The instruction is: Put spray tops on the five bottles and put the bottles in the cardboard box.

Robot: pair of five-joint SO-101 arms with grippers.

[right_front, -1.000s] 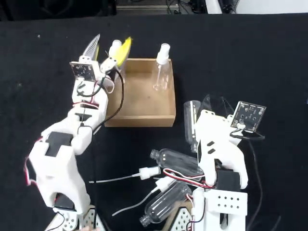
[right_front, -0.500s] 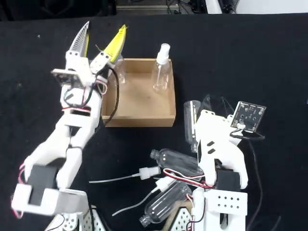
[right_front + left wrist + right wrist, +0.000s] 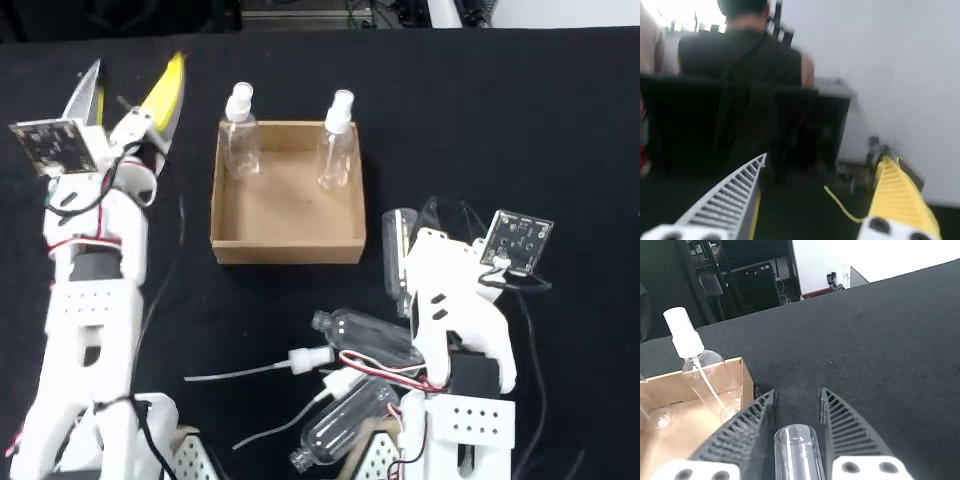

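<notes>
Box of brown cardboard (image 3: pixel 288 248), we see, holds two clear spray-topped plastic bottles (image 3: pixel 240 135) in its far corners, while our left gripper (image 3: pixel 135 65) gapes empty and our right gripper (image 3: pixel 797 392) is part open and empty beside a topless clear bottle (image 3: pixel 797 450).

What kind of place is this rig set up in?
Probably a robotics lab or workshop: a black-covered table, an electronics rack with lit indicators behind it, and loose cables past the table's far edge.
</notes>
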